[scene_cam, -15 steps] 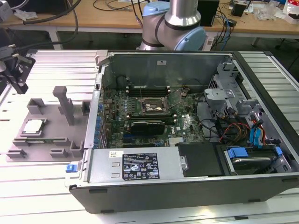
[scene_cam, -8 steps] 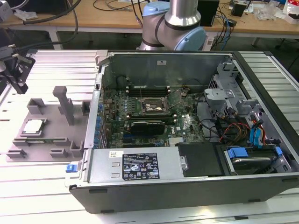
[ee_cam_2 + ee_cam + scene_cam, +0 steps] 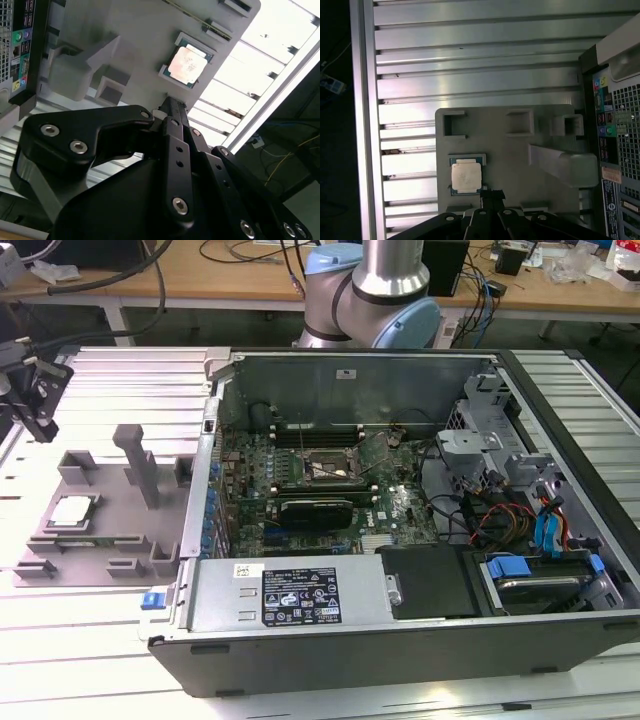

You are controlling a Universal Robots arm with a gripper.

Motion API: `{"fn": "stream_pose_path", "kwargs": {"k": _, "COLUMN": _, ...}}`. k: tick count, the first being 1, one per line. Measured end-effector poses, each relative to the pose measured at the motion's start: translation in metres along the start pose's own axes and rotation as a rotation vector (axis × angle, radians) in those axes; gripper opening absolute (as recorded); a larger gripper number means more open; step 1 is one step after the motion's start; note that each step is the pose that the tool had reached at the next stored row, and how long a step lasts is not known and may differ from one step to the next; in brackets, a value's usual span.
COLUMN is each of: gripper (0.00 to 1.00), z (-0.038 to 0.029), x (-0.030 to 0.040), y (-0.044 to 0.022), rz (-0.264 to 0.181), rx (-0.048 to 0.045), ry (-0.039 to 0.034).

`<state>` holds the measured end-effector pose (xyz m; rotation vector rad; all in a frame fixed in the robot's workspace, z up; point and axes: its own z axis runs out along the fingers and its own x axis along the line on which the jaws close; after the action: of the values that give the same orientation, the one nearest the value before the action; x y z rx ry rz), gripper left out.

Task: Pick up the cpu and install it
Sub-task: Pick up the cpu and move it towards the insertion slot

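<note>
The cpu (image 3: 72, 512) is a small square chip with a shiny metal top. It lies flat in a recess of a grey holder block (image 3: 110, 535) on the slatted table, at the exterior view's left. Both wrist views show the cpu (image 3: 187, 66) (image 3: 466, 177) from above, just beyond the fingertips. My gripper (image 3: 38, 412) hangs in the air above and behind the block, apart from the chip. Its black fingers (image 3: 488, 196) are pressed together with nothing between them. The open socket (image 3: 330, 465) sits on the motherboard inside the computer case.
The open computer case (image 3: 560, 410) lies on its side at the exterior view's right of the block. Cables, drives and a silver-grey power supply fill it. A tall grey post (image 3: 135, 460) rises from the block. The case's rear ports (image 3: 605, 125) are close by.
</note>
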<state>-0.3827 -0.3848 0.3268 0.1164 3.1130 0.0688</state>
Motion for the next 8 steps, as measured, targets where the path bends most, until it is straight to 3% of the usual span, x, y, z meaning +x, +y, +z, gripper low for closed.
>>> {"fn": "stream_pose_path", "kwargs": {"k": 2, "gripper": 0.11, "z": 0.0071, "x": 0.0028, "y": -0.0005, "rz": 0.000, "rx": -0.0001, "ry": -0.0005}}
{"fn": "stream_pose_path", "kwargs": {"k": 8, "gripper": 0.11, "z": 0.0176, "x": 0.0196, "y": -0.0022, "rz": 0.000, "rx": -0.0003, "ry": -0.0035}}
